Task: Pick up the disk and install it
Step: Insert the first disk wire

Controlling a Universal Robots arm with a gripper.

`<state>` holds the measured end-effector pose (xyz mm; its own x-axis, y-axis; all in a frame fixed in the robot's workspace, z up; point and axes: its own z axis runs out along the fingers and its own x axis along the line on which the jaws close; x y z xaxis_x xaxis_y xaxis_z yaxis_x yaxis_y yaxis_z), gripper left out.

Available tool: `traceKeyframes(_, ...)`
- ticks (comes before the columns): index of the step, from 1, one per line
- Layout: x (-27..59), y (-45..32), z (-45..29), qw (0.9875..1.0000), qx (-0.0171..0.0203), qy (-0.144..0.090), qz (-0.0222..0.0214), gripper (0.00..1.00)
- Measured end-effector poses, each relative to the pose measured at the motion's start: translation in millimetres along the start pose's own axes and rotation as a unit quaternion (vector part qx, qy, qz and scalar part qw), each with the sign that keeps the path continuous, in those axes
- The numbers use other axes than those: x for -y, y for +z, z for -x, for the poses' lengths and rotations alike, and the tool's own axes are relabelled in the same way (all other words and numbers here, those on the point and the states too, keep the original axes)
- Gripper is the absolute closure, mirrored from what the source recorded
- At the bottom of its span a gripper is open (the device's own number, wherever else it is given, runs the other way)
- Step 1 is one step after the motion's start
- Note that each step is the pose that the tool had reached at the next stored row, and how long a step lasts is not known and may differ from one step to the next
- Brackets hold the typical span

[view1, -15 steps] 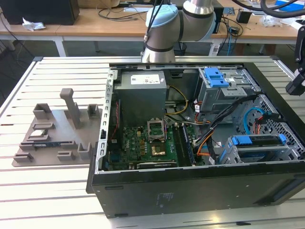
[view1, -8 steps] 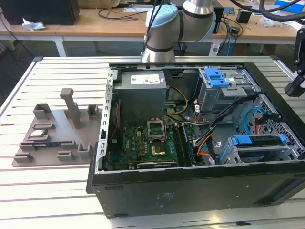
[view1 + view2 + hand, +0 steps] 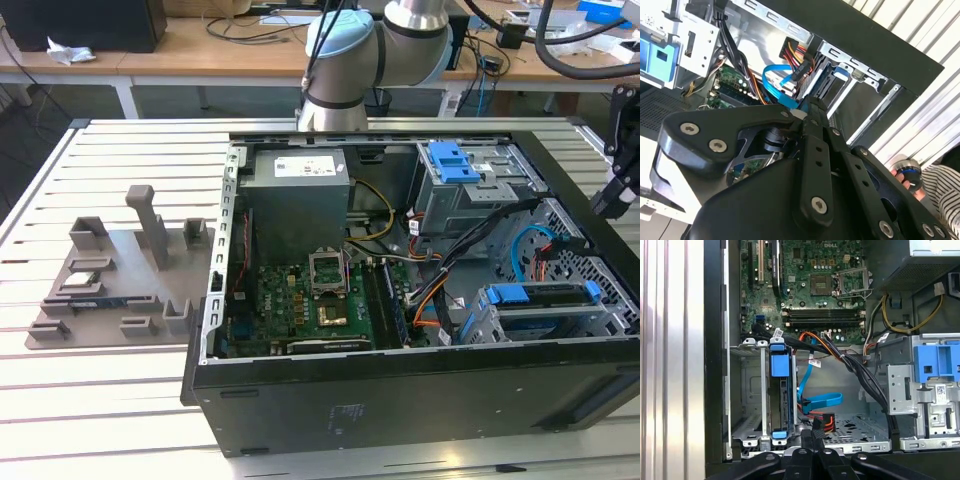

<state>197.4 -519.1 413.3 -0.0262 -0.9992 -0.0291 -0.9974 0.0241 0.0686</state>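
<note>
Disk and gripper stand apart. Nearest the wrist cameras, the gripper's fingers are pressed together with nothing between them, hovering at the edge of the open computer case. Just beyond the fingertips, the disk sits on edge in the grey drive cage with its blue rails showing, beside a looped blue cable. Farther in lies the green motherboard.

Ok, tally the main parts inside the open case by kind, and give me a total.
disk, standing in its bay: 1
blue latch on the drive cage: 1
power supply: 1
motherboard: 1
Total: 4
</note>
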Motion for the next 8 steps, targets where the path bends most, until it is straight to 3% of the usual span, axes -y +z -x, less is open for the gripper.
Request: traceKeyframes(8, 2.5, 13.3, 0.2, 1.0, -0.0003, 0.0, 0.0, 0.89)
